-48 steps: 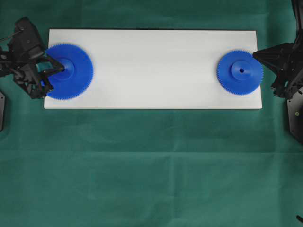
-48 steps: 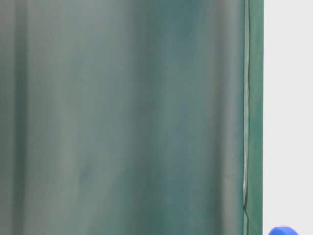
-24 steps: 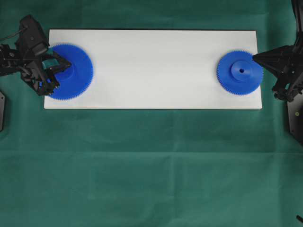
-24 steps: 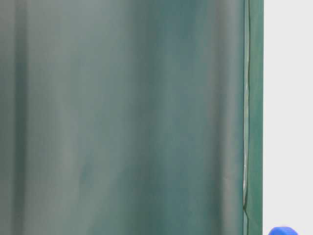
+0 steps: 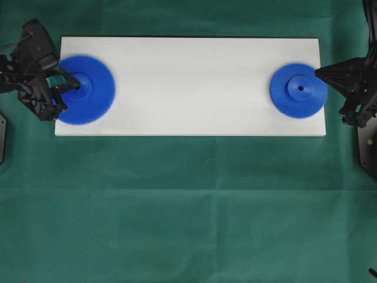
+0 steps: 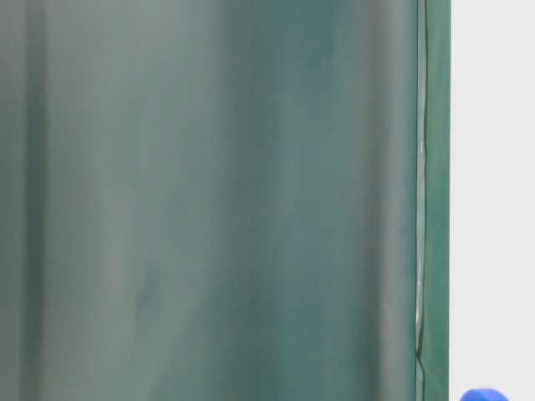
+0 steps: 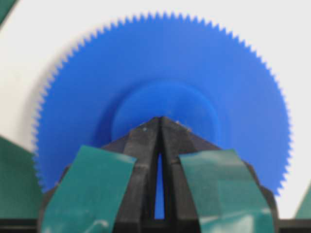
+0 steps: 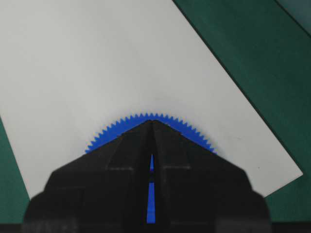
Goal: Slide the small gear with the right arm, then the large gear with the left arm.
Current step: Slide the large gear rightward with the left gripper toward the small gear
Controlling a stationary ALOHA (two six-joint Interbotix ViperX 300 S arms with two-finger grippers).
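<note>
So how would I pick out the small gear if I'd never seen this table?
Find the long white board on the green cloth. At its right end lies the small gear, a bright blue toothed disc, with the all-black right gripper at its rim. It is narrower than the large gear at the left end.

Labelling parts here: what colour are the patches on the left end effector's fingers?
Teal green patches, clearest in the left wrist view.
</note>
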